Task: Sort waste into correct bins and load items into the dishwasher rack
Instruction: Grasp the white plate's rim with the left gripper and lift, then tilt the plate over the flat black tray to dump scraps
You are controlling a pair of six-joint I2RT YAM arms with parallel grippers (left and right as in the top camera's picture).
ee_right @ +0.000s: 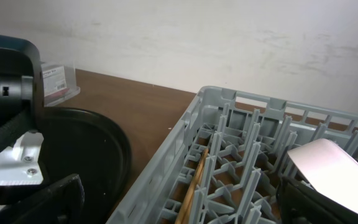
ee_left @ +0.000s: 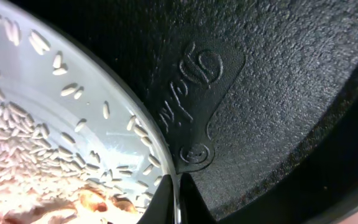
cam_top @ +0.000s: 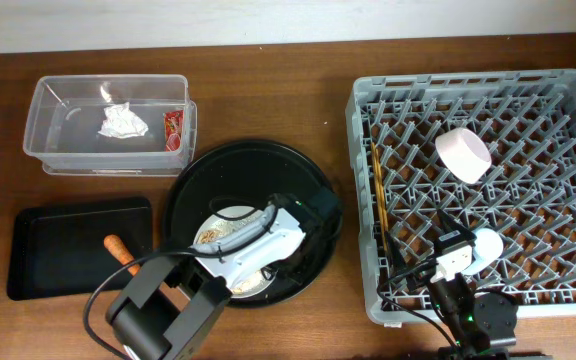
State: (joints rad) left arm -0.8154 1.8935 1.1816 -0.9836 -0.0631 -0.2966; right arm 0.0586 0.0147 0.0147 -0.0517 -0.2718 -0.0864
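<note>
Down on the round black tray (cam_top: 248,147), I'm pinching the plate rim with the left gripper (cam_top: 268,240); its jaws are shut, and a weak pinch is risking spilled rice (ee_left: 23,137)

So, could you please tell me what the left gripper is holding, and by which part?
The left gripper appears to pinch the plate by its rim. Little of the gripper shows in the wrist view, so this is uncertain.
</note>
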